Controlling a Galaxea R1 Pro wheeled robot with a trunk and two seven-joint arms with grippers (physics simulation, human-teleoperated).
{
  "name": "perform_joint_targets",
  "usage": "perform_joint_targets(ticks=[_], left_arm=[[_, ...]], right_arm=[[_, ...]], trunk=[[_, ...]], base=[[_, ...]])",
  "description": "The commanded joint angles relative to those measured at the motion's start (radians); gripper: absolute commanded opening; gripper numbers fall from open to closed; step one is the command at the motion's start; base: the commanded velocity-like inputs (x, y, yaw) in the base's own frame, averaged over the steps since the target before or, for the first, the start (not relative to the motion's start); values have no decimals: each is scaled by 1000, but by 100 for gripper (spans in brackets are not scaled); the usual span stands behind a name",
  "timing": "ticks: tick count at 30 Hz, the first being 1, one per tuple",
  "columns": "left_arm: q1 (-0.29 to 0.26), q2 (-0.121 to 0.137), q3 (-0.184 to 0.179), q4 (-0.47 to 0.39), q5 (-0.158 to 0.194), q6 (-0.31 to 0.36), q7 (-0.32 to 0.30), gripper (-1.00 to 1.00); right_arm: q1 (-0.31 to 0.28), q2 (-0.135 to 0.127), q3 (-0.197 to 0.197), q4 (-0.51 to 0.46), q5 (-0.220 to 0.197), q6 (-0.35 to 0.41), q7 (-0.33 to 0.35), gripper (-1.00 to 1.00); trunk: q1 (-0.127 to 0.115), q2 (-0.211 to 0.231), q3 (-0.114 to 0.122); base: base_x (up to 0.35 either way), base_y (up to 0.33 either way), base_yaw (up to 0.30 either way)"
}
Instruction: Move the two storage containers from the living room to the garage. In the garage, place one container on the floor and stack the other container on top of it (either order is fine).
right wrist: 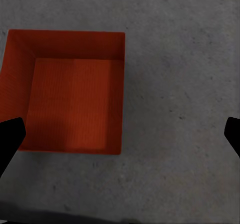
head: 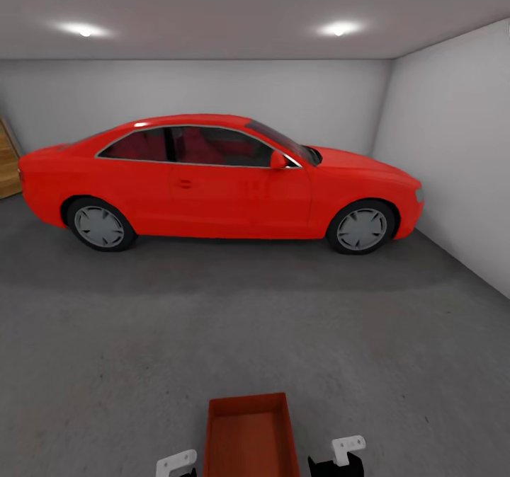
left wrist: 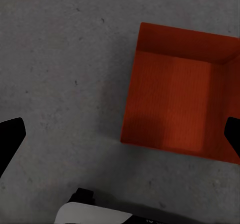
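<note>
A: Item one, left gripper point(left wrist: 120, 131): state?
B: Black fingers point(left wrist: 11, 139) spread wide, nothing held between them; one tip overlaps the bin's right wall in the left wrist view.

A: Right gripper point(right wrist: 120, 134)?
B: Likewise parted and empty, one finger point(right wrist: 10, 139) at the bin's edge, the other over bare floor.

A: Item two, the task piece?
B: One orange-red rectangular open-topped storage container point(head: 249, 438), thin-walled, ribbed base, empty. It sits upright on the dark grey mottled concrete floor point(head: 212, 321), at 6 o'clock in the head view, between the two white wrist brackets.

A: Surroundings?
B: Glossy red two-door car point(head: 219, 180), side-on, at 12 o'clock, well apart from the bin. Plain white walls point(head: 453, 151) behind and at 3 o'clock; wood panelling point(head: 7, 162) at 9 o'clock; grey ceiling with two round lights point(head: 85, 31).
</note>
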Motion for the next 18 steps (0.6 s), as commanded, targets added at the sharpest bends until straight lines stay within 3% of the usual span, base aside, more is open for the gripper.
perform_joint_targets(ticks=[1, 13, 18], left_arm=[[0, -1, 1, -2, 7, 5, 2, 100], [0, -1, 1, -2, 7, 5, 2, 100], [0, -1, 1, -2, 7, 5, 2, 100]], right_arm=[[-1, 1, -4, -1, 9, 0, 5, 100], [-1, 1, -4, -1, 9, 0, 5, 100], [-1, 1, -4, -1, 9, 0, 5, 100]], trunk=[[1, -2, -1], [1, -2, 9], [1, -2, 9]], base=[[0, 0, 0], [0, 0, -2], [0, 0, -187]])
